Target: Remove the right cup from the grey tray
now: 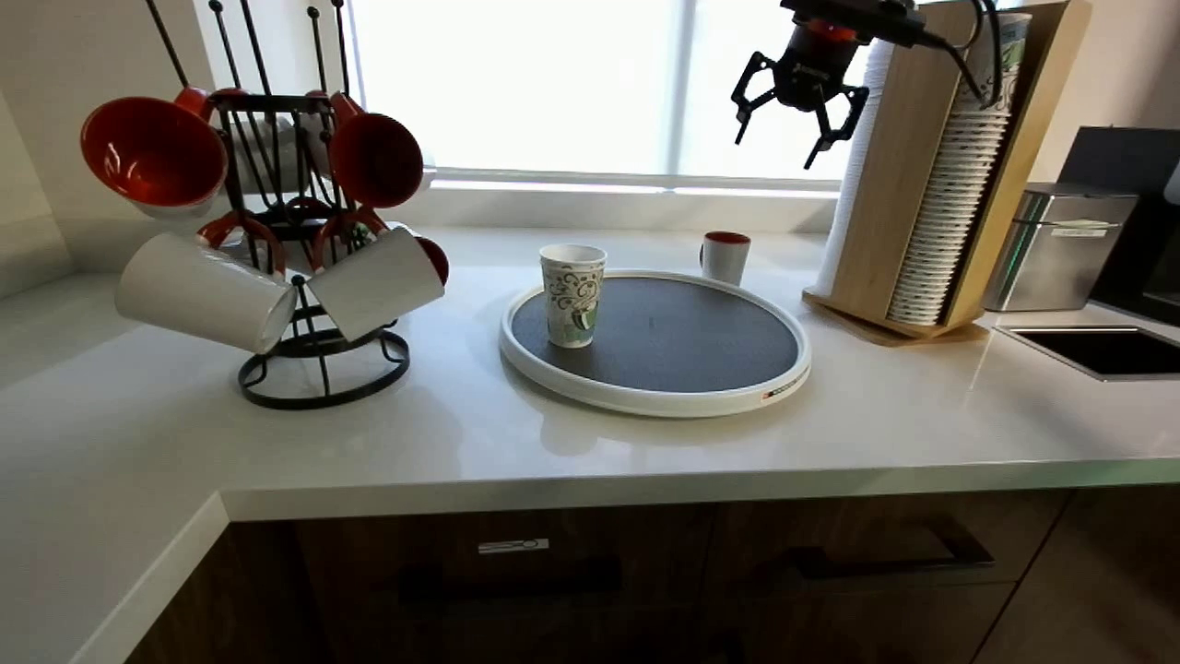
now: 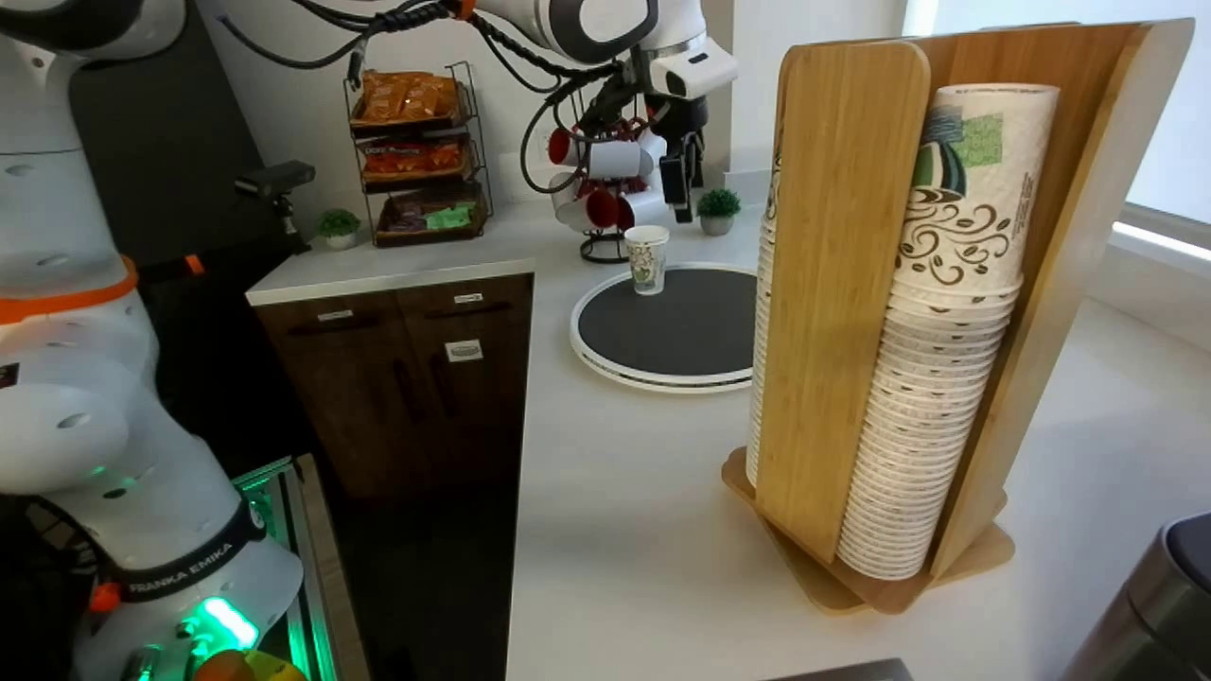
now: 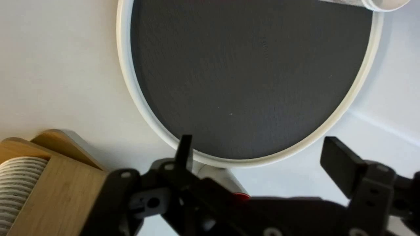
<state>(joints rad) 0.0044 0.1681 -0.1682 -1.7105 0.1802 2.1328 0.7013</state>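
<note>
The grey tray (image 1: 687,337) is round with a white rim and lies on the counter; it also shows in the wrist view (image 3: 249,82). One patterned paper cup (image 1: 572,300) stands upright on its left part in that exterior view. The cup also shows in an exterior view (image 2: 647,261) and at the top right edge of the wrist view (image 3: 387,4). A white mug with a red inside (image 1: 725,260) stands on the counter just behind the tray, partly hidden by my gripper in the wrist view (image 3: 221,177). My gripper (image 1: 774,153) is open and empty, high above the counter.
A wooden holder (image 1: 885,184) with stacked paper cups stands beside the tray. A black rack (image 1: 323,346) with several red and white mugs stands on the opposite side. A window (image 1: 553,83) is behind the counter. A snack rack (image 2: 416,156) stands farther off.
</note>
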